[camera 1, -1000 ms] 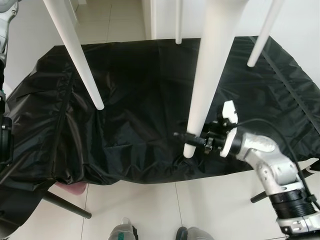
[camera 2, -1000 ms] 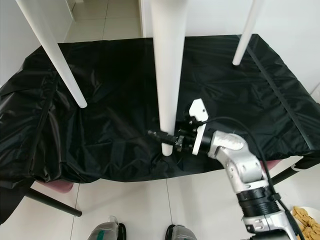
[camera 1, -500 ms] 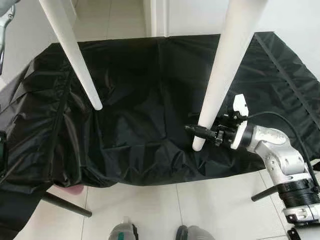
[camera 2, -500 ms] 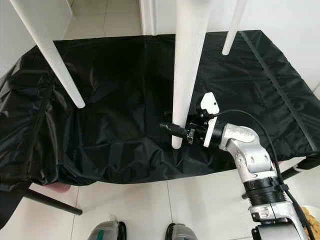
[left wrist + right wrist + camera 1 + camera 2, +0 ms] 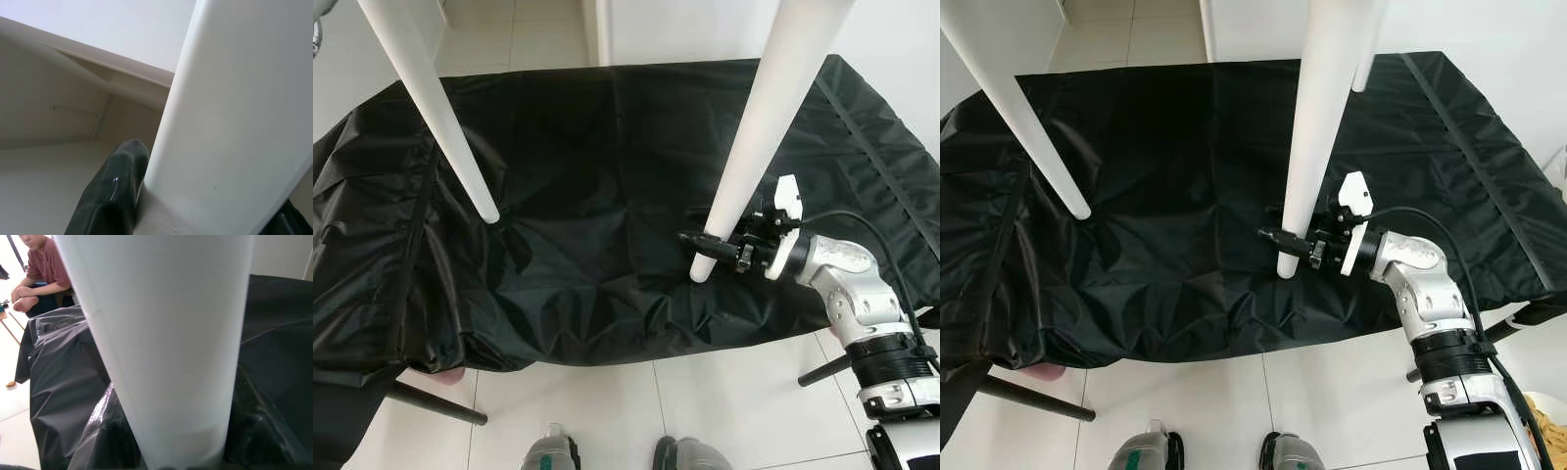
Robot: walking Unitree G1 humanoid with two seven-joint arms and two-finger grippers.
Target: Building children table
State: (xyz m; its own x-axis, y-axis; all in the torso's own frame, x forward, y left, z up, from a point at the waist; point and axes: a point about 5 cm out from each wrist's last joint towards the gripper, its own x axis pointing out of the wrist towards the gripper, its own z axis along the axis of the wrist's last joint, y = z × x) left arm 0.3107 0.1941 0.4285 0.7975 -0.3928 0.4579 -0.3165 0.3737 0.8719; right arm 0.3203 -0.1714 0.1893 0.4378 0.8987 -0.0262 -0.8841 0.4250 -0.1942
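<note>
White table leg (image 5: 759, 137), the near right one, held in the air above the black sheet (image 5: 587, 176) that covers the bench; its rounded foot hangs just over the sheet's creased front part. The right pincer (image 5: 703, 242) is closed on this leg close above the foot, one black finger (image 5: 110, 435) showing on each side of the shaft in the right wrist view. The left pincer (image 5: 195, 215) clamps a white table part (image 5: 239, 107) high up, a black finger (image 5: 110, 196) pressed against it (which part of the table this is cannot be told).

The step in hand appears to be carrying or turning the small table by its legs. To do it well, both grips should probably move together, so that no leg is levered against its joint, and the feet should stay clear of the loose sheet, which could snag.

Count: two legs plainly seen, the second leg (image 5: 421, 98) at far left, with a third leg (image 5: 1367, 61) partly hidden; two pincers; one sheet; one seated person (image 5: 41, 269) beyond the bench.
</note>
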